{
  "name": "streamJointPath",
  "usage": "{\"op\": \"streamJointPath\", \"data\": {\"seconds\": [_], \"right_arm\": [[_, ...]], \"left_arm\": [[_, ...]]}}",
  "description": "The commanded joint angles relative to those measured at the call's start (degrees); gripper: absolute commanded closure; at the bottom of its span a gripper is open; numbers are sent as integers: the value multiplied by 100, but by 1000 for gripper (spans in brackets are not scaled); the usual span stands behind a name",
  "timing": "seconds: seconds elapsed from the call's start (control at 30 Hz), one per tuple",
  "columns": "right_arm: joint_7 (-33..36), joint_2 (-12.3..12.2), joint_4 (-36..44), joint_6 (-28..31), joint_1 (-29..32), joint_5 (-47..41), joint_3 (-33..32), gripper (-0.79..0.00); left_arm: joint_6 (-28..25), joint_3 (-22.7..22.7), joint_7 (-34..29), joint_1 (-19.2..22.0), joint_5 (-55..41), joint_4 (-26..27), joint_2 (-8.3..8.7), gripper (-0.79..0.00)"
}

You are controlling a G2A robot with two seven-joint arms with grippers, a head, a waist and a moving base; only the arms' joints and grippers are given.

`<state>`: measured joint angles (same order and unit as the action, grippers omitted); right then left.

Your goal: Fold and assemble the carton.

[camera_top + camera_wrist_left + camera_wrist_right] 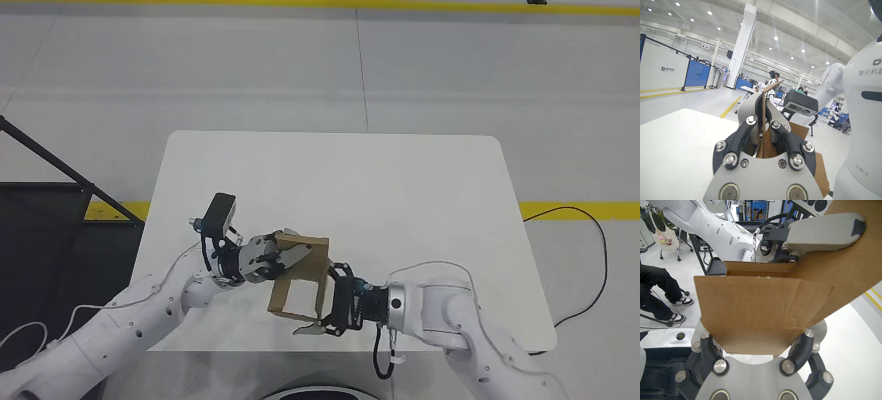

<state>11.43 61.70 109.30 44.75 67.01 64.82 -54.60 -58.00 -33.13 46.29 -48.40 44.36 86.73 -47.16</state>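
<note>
A brown cardboard carton (300, 285) is held up over the near part of the white table (400, 190), partly opened into a tube. My left gripper (290, 252) is at its far left corner, shut on one upright panel (763, 113) that I see edge-on between the fingers. The right gripper (322, 300) is against the carton's near right side. Its finger links are spread wide, so it is open, and a flap (757, 306) lies across the gap and hides the fingertips. A left finger (821, 237) presses flat on the carton's large panel.
The carton hangs close to the table's front edge (250, 350). Most of the tabletop stretches away behind and to the right. A black frame and stand (50, 210) lie off the table's left side, and a black cable (590, 260) trails on the floor at the right.
</note>
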Motion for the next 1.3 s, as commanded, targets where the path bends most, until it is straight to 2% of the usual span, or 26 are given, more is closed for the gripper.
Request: {"op": "streamJointPath", "data": {"seconds": [0.0, 0.5, 1.27], "right_arm": [[-29, 9, -7, -26, -15, 5, 18, -785], [-64, 19, 29, -102, 84, -56, -19, -785], [-202, 171, -130, -596, -106, 72, 284, -785]], "left_arm": [[0, 2, 0, -2, -8, 0, -3, 0], [0, -162, 0, -90, -125, -94, -58, 0], [0, -167, 0, -110, -52, -104, -148, 0]]}}
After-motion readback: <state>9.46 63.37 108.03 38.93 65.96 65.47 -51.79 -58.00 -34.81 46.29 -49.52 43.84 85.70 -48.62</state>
